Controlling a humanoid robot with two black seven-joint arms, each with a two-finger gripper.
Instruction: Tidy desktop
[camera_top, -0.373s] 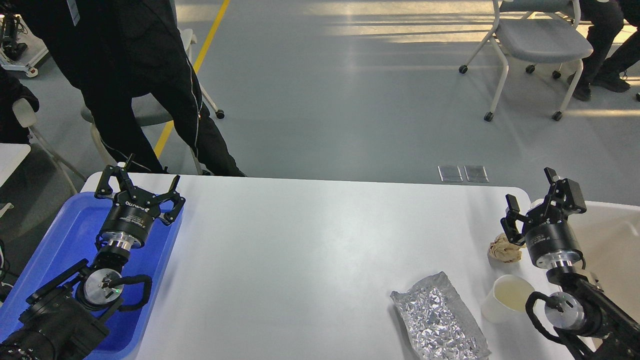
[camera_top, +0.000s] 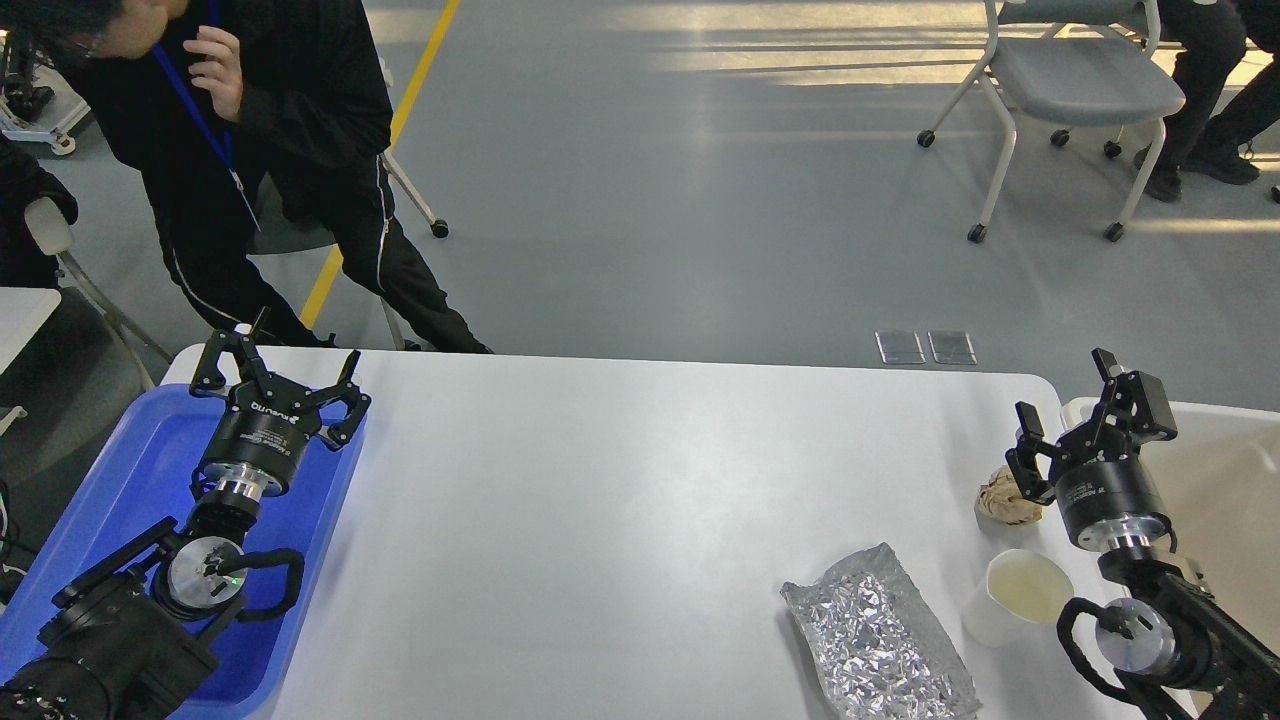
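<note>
The white desktop fills the middle of the head view. On its right part lie a crumpled brown paper ball, a silver foil bag and a white paper cup standing upright. My right gripper is open and empty, just right of and above the paper ball. My left gripper is open and empty, over the far right edge of the blue tray.
A cream-white bin stands off the desktop's right edge, behind my right arm. A person in black bends over beyond the far left corner. A grey chair stands on the floor far right.
</note>
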